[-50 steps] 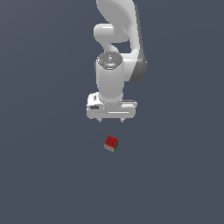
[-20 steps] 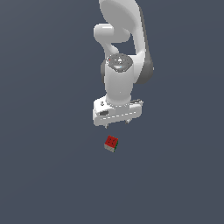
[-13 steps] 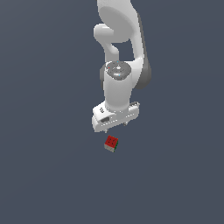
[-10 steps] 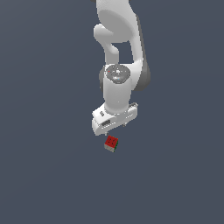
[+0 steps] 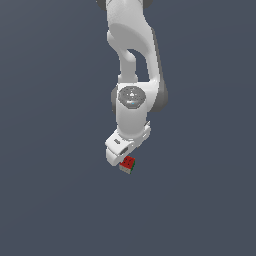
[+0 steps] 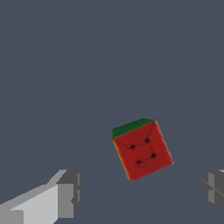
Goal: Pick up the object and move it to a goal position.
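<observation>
Flat slate-grey ground fills both views. Blocky grey fingertips (image 6: 68, 192) of the white gripper (image 6: 140, 192) stand spread wide, gripping nothing. Between them, slightly ahead, lies the small matte cube with a red dark-dotted face and green side (image 6: 142, 148), untouched, just below the smooth white arm (image 5: 132, 65).

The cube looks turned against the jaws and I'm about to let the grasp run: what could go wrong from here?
1. The cube sits rotated relative to the open gripper, so the fingers may meet corners and twist it away.
2. It lies roughly centred, but one finger could still push it before both touch.
</observation>
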`<state>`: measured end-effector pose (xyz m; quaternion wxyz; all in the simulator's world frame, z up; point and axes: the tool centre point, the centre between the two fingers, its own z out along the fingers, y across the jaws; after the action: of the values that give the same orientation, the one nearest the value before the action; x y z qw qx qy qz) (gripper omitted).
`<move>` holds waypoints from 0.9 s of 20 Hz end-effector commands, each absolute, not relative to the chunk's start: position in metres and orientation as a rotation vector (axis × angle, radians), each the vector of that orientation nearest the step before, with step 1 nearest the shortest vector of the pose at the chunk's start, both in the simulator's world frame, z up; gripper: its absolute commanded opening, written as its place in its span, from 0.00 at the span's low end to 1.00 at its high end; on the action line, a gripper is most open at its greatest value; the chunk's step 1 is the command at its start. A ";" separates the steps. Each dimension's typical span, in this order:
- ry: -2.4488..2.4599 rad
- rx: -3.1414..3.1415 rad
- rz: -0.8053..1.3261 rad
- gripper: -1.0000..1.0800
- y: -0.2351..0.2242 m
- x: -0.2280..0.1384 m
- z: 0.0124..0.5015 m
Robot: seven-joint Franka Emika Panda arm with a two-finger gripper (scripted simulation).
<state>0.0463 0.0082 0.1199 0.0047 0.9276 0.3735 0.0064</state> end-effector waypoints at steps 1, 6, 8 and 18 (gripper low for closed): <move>1.270 2.864 0.015 0.96 0.006 0.049 0.113; 1.449 2.781 0.007 0.96 0.002 0.053 0.101; 1.507 2.751 0.005 0.96 0.001 0.055 0.097; 1.675 2.657 0.000 0.96 -0.003 0.059 0.084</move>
<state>0.0585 -0.0024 0.0854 0.0004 0.8494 0.5277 0.0001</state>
